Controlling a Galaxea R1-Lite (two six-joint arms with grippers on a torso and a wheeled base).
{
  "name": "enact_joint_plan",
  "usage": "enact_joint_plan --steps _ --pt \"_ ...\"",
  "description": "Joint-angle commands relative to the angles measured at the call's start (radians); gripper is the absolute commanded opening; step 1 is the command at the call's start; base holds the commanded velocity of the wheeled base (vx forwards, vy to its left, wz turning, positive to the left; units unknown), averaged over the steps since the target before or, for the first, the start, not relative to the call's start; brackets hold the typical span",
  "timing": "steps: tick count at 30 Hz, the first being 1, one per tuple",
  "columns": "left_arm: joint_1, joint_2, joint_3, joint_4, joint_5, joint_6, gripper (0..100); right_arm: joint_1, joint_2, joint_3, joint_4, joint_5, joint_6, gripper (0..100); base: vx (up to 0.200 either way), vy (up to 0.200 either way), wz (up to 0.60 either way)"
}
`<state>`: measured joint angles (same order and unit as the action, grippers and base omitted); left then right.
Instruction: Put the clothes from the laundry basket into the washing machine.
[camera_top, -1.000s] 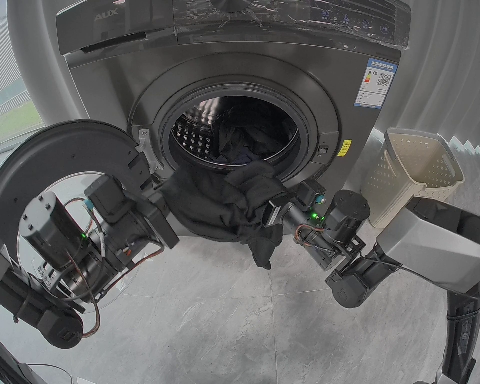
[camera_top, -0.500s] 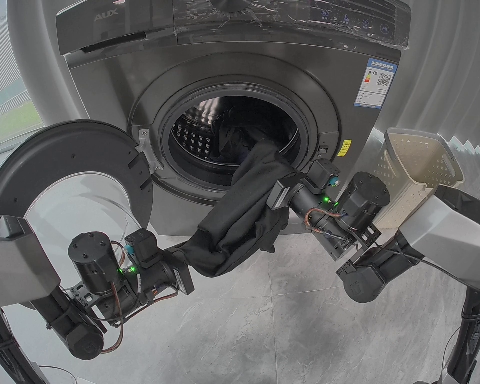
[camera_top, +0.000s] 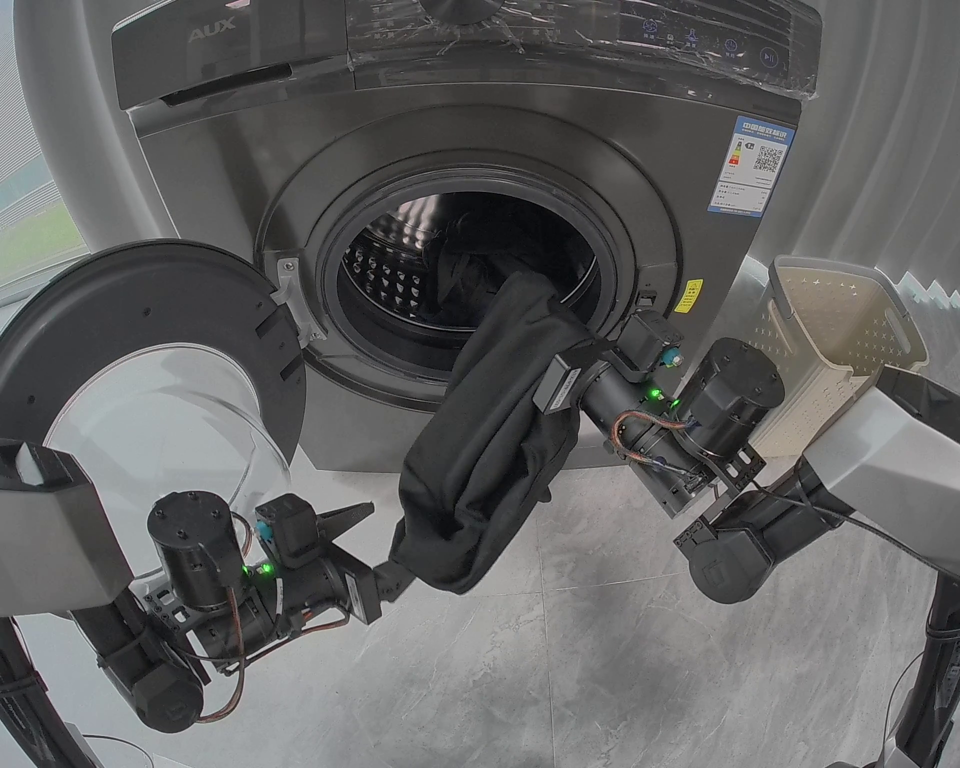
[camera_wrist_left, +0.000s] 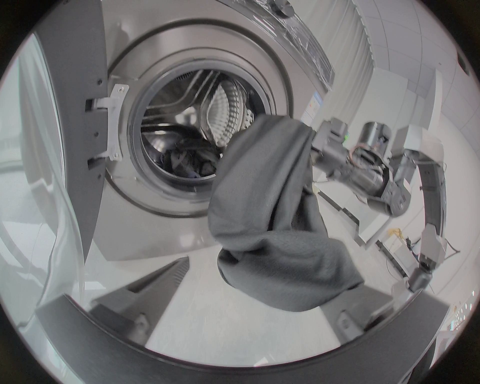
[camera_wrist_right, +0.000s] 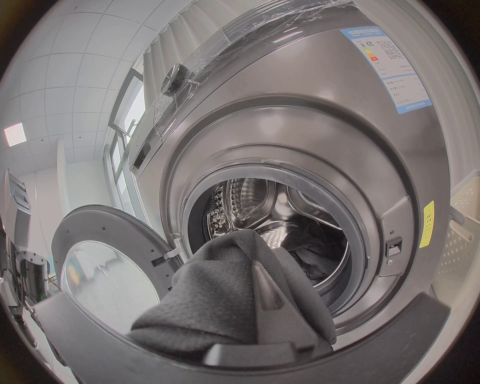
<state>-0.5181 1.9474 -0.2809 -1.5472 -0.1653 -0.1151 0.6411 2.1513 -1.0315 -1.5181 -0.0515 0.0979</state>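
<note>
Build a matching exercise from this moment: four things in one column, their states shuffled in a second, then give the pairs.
Column one:
1. black garment
2. left gripper
3. right gripper
4. washer door

Column two:
A. open, low above the floor
B. swung open on the robot's left
C. draped from the drum opening down towards the floor
D. shut on cloth

Pairs: 1-C, 2-A, 3-D, 4-B
</note>
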Motion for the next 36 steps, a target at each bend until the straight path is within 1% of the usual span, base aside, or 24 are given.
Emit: enact_joint_plan --steps 1,2,4,11,13,15,17,20,21,24,27,28,29,32,36 --pt "-0.011 0.022 0.120 -0.001 -0.034 0.051 100 0.002 -0.001 -0.005 0.001 0.001 -0.001 0 0.000 0.000 0.00" --pt "-0.014 0.028 0.149 -0.001 -0.051 0.069 100 0.002 -0.001 -0.005 0.001 0.001 -0.001 0 0.000 0.000 0.00" --pt "-0.025 0.033 0.175 -0.001 -0.080 0.089 100 0.005 0.001 -0.005 0.001 -0.001 0.000 0 0.000 0.000 0.00" --pt "-0.033 0.034 0.189 -0.001 -0.086 0.091 100 0.012 -0.001 -0.005 0.001 -0.001 0.000 0 0.000 0.000 0.00" --pt "-0.033 0.028 0.169 -0.002 -0.086 0.091 100 0.015 -0.001 0.001 -0.001 -0.001 0.002 0 0.000 0.000 0.00" --pt "-0.037 0.021 0.123 -0.002 -0.083 0.089 100 0.029 -0.002 0.002 -0.004 -0.001 0.002 0 0.000 0.000 0.00" --pt "-0.054 0.021 0.066 -0.002 -0.079 0.077 100 0.034 -0.002 0.002 -0.004 -0.002 0.002 0 0.000 0.000 0.00" --pt "-0.079 0.048 -0.012 -0.002 -0.072 0.072 100 0.046 -0.004 0.001 0.001 -0.002 0.002 0 0.000 0.000 0.00" --pt "-0.079 0.048 -0.012 -0.002 -0.072 0.072 100 0.046 -0.004 0.001 0.001 -0.002 0.002 0 0.000 0.000 0.00" --pt "-0.082 0.103 -0.112 -0.004 -0.068 0.068 100 0.057 -0.005 0.001 0.003 -0.002 0.000 0 0.000 0.000 0.00" --pt "-0.074 0.140 -0.196 -0.002 -0.066 0.054 100 0.060 -0.005 -0.002 0.003 -0.002 0.002 0 0.000 0.000 0.00" --pt "-0.072 0.163 -0.247 -0.004 -0.057 0.045 100 0.065 -0.007 -0.004 0.003 -0.002 0.002 0 0.000 0.000 0.00" --pt "-0.072 0.176 -0.274 -0.004 -0.048 0.041 100 0.068 -0.007 -0.004 0.003 -0.002 0.002 0 0.000 0.000 0.00" --pt "-0.072 0.211 -0.339 -0.002 -0.019 0.041 100 0.074 -0.016 -0.004 0.004 -0.002 0.002 0 0.000 0.000 0.00" --pt "-0.076 0.235 -0.382 -0.002 -0.014 0.041 100 0.089 -0.018 -0.001 0.004 -0.004 0.000 0 0.000 0.000 0.00"
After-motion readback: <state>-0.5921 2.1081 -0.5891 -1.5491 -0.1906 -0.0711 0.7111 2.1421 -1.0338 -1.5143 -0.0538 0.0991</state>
